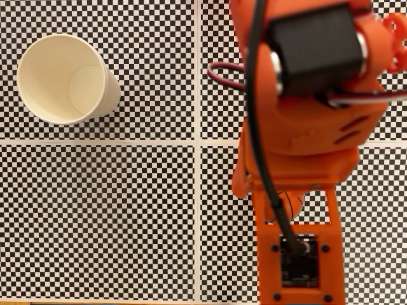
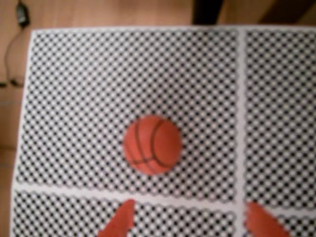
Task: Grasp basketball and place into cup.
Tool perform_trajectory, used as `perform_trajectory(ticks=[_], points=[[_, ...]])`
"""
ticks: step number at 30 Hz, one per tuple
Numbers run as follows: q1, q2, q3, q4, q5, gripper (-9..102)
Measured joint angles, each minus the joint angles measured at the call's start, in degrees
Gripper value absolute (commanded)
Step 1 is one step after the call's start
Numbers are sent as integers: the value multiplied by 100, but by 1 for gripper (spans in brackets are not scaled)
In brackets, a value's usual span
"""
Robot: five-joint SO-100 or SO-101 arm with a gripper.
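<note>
In the wrist view the basketball (image 2: 152,144), small and orange-red with black seams, rests on the checkered mat ahead of my gripper (image 2: 190,215). The two orange fingertips (image 2: 121,222) rise from the bottom edge, spread wide apart with nothing between them, short of the ball. In the fixed view the cream-white paper cup (image 1: 63,79) stands upright at the upper left, its mouth showing an empty inside. The orange arm (image 1: 305,127) covers the right side of that view and partly hides the ball there.
A black-and-white checkered mat (image 1: 102,216) with white dividing lines covers the table. In the wrist view a wooden surface (image 2: 12,123) shows past the mat's left and top edges, with a dark cable (image 2: 15,44) lying at the upper left.
</note>
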Motion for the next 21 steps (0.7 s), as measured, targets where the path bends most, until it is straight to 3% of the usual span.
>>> perform_trajectory(ticks=[11, 21], points=[[-97, -914, -316, 0, 26, 62], [-448, -1995, -1485, 0, 369, 70]])
